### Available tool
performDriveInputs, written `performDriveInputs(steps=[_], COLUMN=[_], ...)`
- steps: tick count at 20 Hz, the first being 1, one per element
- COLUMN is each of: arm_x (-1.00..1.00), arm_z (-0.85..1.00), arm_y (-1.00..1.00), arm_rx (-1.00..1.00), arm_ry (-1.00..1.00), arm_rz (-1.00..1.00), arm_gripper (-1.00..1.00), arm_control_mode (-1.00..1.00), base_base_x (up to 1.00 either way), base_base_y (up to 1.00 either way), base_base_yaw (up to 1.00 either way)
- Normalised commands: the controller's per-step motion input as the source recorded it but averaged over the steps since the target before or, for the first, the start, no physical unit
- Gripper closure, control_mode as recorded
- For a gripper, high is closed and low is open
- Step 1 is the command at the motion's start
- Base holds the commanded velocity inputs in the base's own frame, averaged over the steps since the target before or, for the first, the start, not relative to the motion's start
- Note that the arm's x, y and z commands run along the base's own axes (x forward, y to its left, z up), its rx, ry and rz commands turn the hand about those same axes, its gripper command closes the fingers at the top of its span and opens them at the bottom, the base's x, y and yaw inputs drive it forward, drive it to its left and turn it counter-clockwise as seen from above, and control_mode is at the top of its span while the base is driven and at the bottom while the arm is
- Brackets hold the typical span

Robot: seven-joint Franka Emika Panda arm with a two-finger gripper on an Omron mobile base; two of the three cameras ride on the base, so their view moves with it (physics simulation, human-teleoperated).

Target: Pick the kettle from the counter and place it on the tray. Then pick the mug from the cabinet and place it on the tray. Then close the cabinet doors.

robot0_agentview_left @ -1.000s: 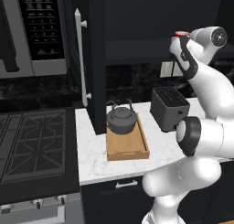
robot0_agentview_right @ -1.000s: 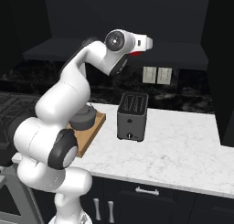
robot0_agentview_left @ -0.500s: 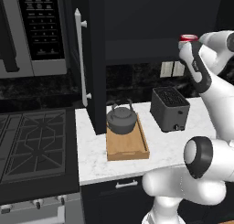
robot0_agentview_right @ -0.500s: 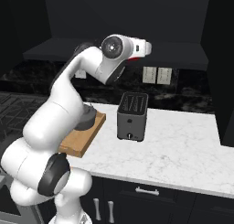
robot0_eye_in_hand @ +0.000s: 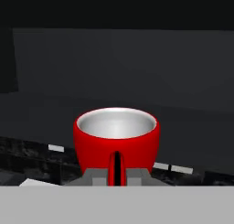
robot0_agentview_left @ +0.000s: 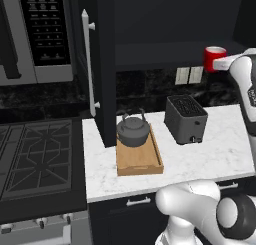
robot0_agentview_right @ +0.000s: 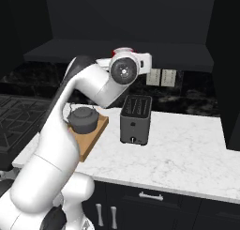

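My gripper is shut on the handle of the red mug, which stays upright with its white inside showing. The mug hangs in front of the open black cabinet, level with its shelf edge and above the toaster. In the right base view the mug peeks over my white hand. The dark grey kettle sits at the far end of the wooden tray on the marble counter. One cabinet door stands open at the left, edge-on.
A boxy toaster stands on the counter right of the tray, below the mug. The microwave hangs at the left above the black stovetop. Bare marble lies right of the toaster.
The arm has carried the mug right and downward in the left base view, away from the cabinet shelf. Kettle, tray and toaster have not moved.
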Motion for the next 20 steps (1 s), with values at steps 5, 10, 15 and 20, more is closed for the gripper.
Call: performDriveInputs(steps=[5, 10, 15, 20], arm_x=[-0.98, -0.85, -0.74, -0.57], arm_z=[-0.10, -0.24, -0.29, -0.43], arm_y=[0.22, 0.56, 0.70, 0.62], arm_rx=[-0.03, -0.05, -0.03, 0.00], arm_ry=[0.00, 0.00, 0.01, 0.00], arm_rz=[0.28, 0.37, 0.40, 0.38], arm_gripper=[1.00, 1.00, 1.00, 1.00], arm_control_mode=[-1.00, -1.00, -1.00, -1.00], base_base_x=[0.00, 0.00, 0.00, 0.00], base_base_y=[0.00, 0.00, 0.00, 0.00], base_base_yaw=[0.00, 0.00, 0.00, 0.00])
